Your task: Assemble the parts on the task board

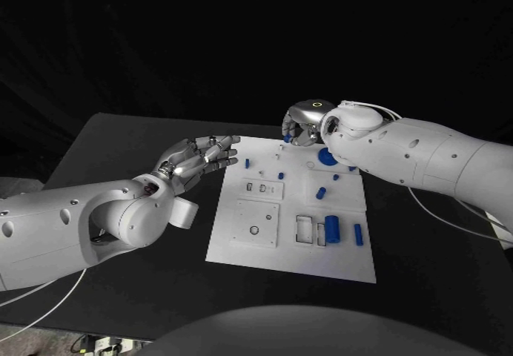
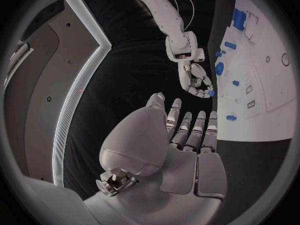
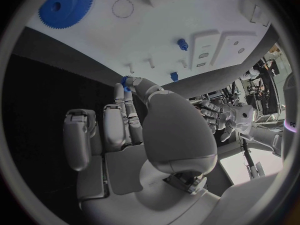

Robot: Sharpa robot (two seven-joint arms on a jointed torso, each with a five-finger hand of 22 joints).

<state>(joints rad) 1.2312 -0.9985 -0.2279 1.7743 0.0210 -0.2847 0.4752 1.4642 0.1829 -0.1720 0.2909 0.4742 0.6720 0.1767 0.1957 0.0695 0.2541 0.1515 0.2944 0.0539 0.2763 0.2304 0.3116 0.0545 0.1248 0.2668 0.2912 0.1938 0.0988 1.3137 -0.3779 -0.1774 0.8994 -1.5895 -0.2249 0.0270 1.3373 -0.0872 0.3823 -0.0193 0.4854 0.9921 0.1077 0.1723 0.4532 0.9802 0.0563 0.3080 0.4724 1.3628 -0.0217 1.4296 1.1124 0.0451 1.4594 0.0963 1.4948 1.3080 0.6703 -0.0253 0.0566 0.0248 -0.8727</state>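
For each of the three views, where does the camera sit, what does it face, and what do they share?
Head view: from the robot's head, looking down on the task board, both arms entering.
Left wrist view: behind the open left hand, facing the board's edge and the right hand.
Right wrist view: behind the right hand, which pinches a small blue part beside the board.
Shared: the blue gear appears in the head and right wrist views.

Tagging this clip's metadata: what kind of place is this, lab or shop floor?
Likely a robotics lab test cell: black table against dark backdrop, white task board with blue parts such as a gear, and equipment stands behind the left hand in the right wrist view.
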